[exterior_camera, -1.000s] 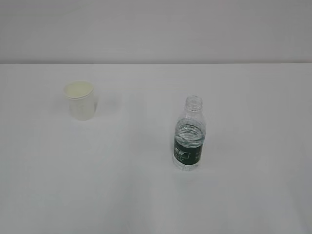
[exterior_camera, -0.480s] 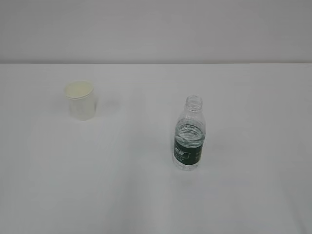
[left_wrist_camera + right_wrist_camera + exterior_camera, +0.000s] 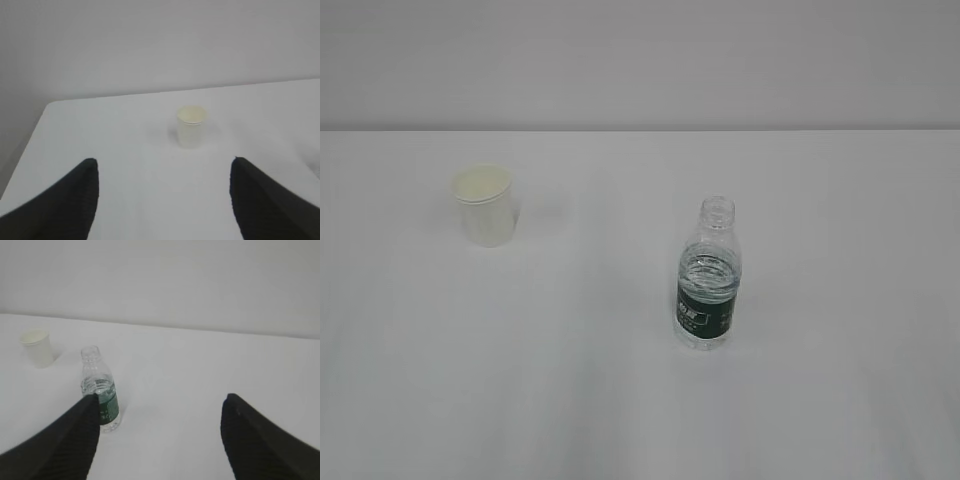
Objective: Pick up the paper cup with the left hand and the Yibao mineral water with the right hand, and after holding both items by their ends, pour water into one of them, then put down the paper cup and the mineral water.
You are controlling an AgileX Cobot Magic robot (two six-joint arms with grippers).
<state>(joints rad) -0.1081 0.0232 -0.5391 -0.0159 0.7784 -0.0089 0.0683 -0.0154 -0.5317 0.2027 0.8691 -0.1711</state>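
Observation:
The white paper cup (image 3: 485,205) stands upright at the left of the white table. The Yibao mineral water (image 3: 708,278), clear, uncapped, with a dark green label, stands upright right of the middle. Neither gripper shows in the exterior view. In the left wrist view my left gripper (image 3: 162,170) is open and empty, with the cup (image 3: 191,126) ahead and well apart. In the right wrist view my right gripper (image 3: 158,407) is open and empty; the bottle (image 3: 100,390) stands ahead beside the left finger (image 3: 65,440), and the cup (image 3: 37,347) stands farther left.
The white table (image 3: 620,400) runs back to a plain grey wall (image 3: 640,60). The table's left edge and far left corner (image 3: 47,107) show in the left wrist view.

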